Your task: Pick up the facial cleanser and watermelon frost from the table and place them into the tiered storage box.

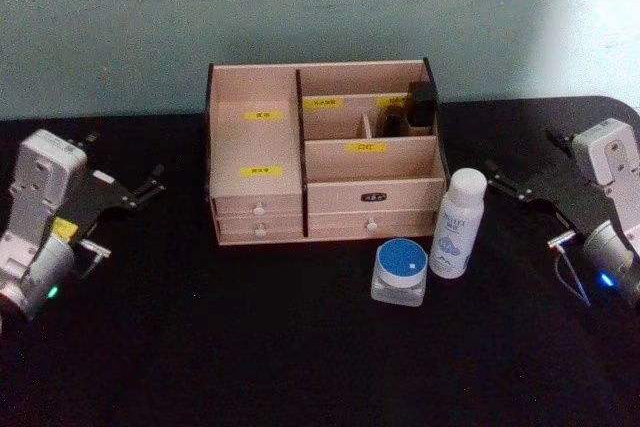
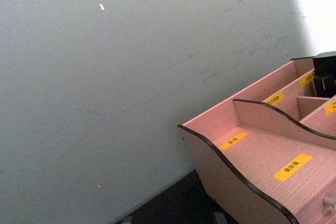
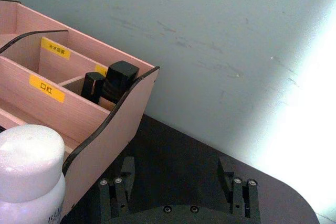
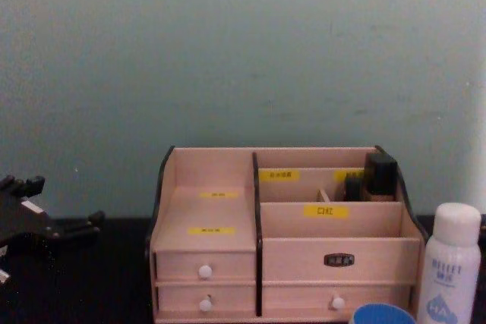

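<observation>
Left gripper: at the left edge of the head view, well above the black table, fingers spread apart with nothing between them. Well apart from the left side wall of the tiered storage box. Seen again at the lower left of the chest view, likewise open and empty.

Right gripper: at the right edge of the head view, pointing toward the centre of the frame, fingers parted and holding nothing. In the right wrist view, two dark fingers with a wide gap between them, above bare table beside the box's dark-edged side wall.

Facial cleanser: upright on the table, right of centre in the head view, just beside the box's lower right front corner and between the box and the right gripper. White, with a rounded cap and blue lettering. At the lower right edge of the chest view.

Watermelon frost: upright on the table just below and left of the cleanser in the head view, close beside it, in front of the box's right-hand drawers. Blue lid facing up.

Tiered storage box: centre of the head view, against the pale wall. Light wood, stepped compartments, yellow labels, drawers with white knobs. Dark items standing in its upper right compartment.
</observation>
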